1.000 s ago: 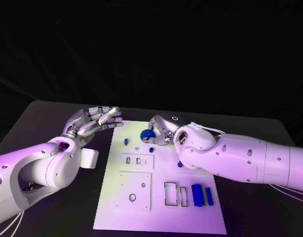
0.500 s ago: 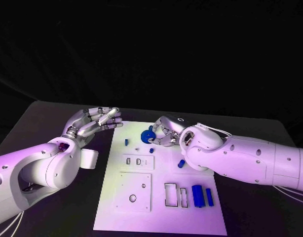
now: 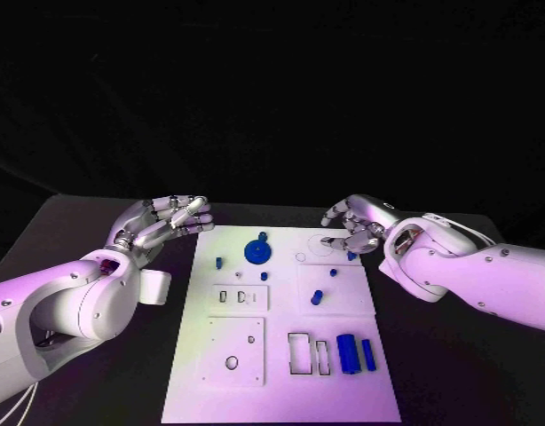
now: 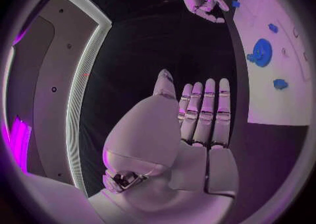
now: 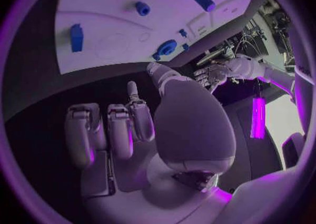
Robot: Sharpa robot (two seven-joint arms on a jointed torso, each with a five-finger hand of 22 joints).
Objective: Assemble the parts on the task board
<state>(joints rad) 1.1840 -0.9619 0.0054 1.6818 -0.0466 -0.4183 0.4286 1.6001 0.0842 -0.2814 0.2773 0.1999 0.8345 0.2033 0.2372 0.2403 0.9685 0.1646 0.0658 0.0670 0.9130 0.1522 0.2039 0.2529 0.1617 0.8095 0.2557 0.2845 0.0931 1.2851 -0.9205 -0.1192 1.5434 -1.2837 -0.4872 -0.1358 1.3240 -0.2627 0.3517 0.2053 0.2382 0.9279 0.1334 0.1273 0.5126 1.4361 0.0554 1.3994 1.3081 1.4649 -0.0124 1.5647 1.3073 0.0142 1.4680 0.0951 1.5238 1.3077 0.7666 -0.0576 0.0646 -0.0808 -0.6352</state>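
White task board (image 3: 286, 355) lies flat in the middle of the black table (image 3: 477, 390), flanked at its far end by two silver hands that hold nothing.

Blue round disc part (image 3: 258, 252) rests on the board's far end, well apart from both hands, with small blue pegs (image 3: 265, 276) near it and two upright blue oblong blocks (image 3: 348, 352) beside rectangular slots toward the near end. Left hand (image 3: 167, 222) hovers just off the board's far left corner, its fingers extended side by side and empty. Right hand (image 3: 359, 224) hangs over the far right corner, fingers curled loosely and apart, gripping nothing; a small blue piece (image 3: 351, 256) lies just beside its fingertips.
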